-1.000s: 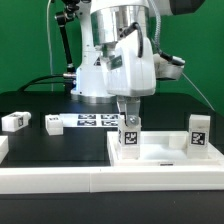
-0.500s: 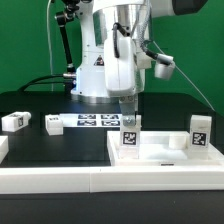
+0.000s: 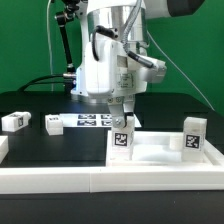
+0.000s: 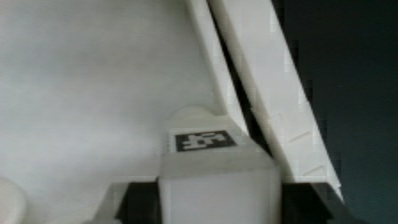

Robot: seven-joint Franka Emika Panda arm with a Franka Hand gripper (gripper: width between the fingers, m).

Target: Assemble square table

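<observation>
One leg stands in a corner of the top (another leg well apart), the marker board behind.

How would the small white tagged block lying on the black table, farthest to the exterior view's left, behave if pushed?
That small white tagged block lies low with flat faces, so it would probably slide, not roll. It looks like rigid plastic, likely light.

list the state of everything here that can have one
jaws, shut on the held leg
held leg, upright at a corner of the tabletop
tabletop, lying flat, hollow side up
second leg, upright at another corner, free
loose legs, lying apart from the tabletop, untouched
</observation>
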